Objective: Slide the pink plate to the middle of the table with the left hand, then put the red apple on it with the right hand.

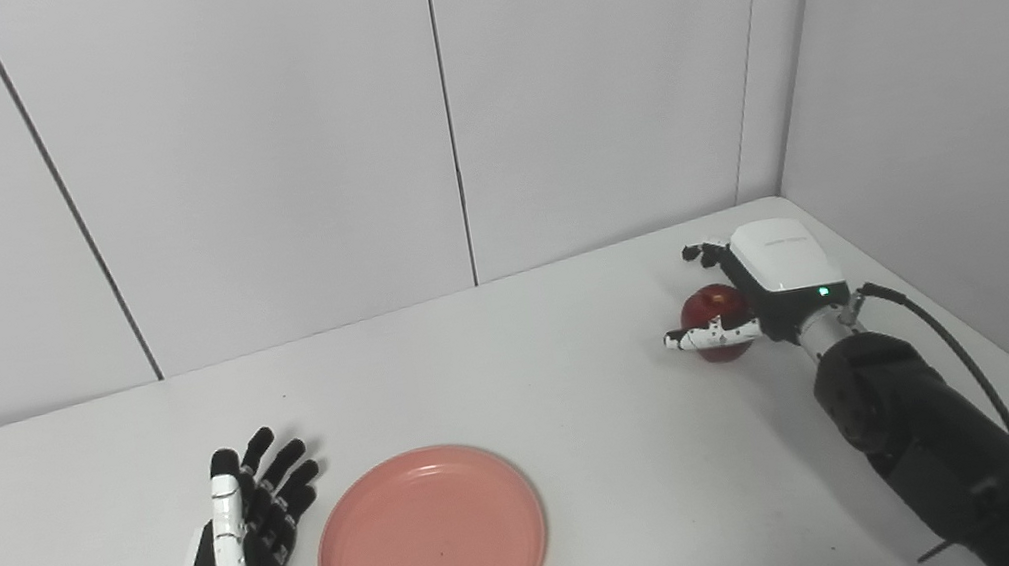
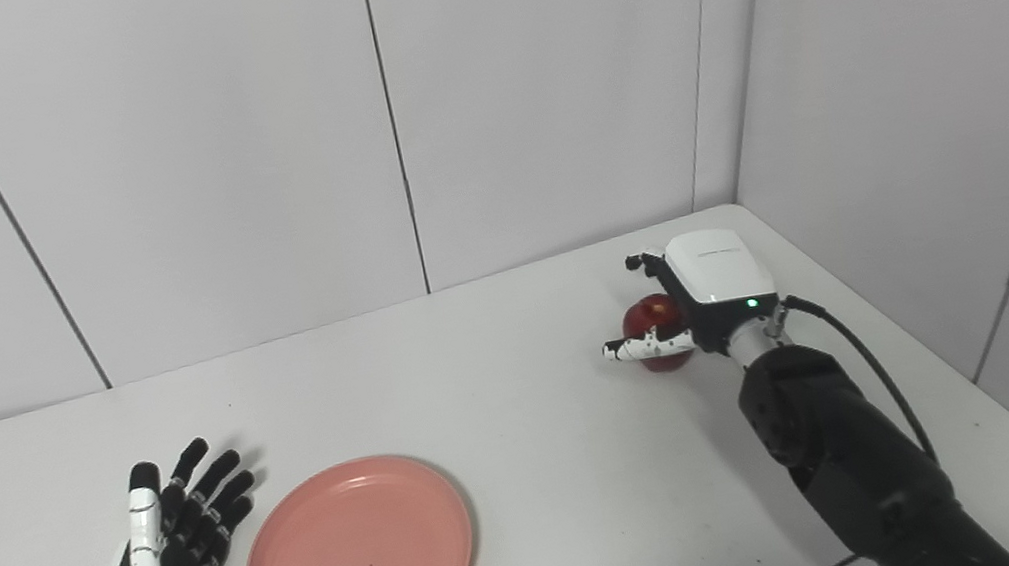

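Note:
A pink plate [image 1: 432, 545] lies flat near the table's front edge, a little left of centre. Just left of it my left hand [image 1: 243, 547] rests on the table, open, fingers stretched away from me; a narrow gap separates it from the plate's rim. A red apple [image 1: 714, 308] sits on the table at the far right. My right hand [image 1: 758, 283] is against it, open: its thumb [image 1: 710, 335] lies across the apple's near side and its fingers [image 1: 700, 251] reach behind it. The hand hides the apple's right side.
The white table [image 1: 586, 412] ends at a wall behind and another on the right, close to the apple. A black cable [image 1: 950, 344] loops from my right wrist along the forearm.

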{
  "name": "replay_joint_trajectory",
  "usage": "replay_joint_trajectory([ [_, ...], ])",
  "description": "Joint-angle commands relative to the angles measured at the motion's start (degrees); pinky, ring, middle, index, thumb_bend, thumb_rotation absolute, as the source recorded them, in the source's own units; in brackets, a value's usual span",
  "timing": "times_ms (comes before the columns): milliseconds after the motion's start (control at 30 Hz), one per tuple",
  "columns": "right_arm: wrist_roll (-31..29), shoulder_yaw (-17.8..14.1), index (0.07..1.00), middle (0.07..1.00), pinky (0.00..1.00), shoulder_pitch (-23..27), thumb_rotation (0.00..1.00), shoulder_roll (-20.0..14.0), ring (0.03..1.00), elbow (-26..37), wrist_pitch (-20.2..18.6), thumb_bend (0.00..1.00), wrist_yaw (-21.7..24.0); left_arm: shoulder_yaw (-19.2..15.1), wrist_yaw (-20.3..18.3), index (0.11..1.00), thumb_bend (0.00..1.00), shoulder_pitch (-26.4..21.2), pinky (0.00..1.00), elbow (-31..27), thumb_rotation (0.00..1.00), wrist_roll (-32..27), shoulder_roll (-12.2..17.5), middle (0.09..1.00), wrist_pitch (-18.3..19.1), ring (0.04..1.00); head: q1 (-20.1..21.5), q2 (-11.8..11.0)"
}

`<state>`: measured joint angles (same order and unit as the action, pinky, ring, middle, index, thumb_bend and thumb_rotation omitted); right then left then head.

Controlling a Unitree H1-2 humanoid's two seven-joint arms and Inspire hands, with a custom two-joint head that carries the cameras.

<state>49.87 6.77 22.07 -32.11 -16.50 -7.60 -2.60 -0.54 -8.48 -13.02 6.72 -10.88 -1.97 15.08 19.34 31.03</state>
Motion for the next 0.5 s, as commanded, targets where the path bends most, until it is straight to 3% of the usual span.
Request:
replay_joint_trajectory([
  [0, -0.28, -0.36, 0.744, 0.727, 0.61, 2.14, 0.65, -1.45, 0.691, 0.41, -0.50, 0.91, -1.70, 0.33, 0.25, 0.918, 0.62, 0.75, 0.92, 0.37, 1.00, -0.30, -0.04, 0.886, 3.25, 0.874, -0.05, 0.06],
  [467, -0.71, 0.80, 0.745, 0.734, 0.62, 2.15, 0.66, -1.58, 0.698, -0.84, 0.08, 0.89, -1.24, 0.60, 0.45, 0.898, 0.63, 1.11, 0.92, -0.12, 1.00, -0.03, -0.46, 0.879, 3.40, 0.871, -0.69, 0.54],
])
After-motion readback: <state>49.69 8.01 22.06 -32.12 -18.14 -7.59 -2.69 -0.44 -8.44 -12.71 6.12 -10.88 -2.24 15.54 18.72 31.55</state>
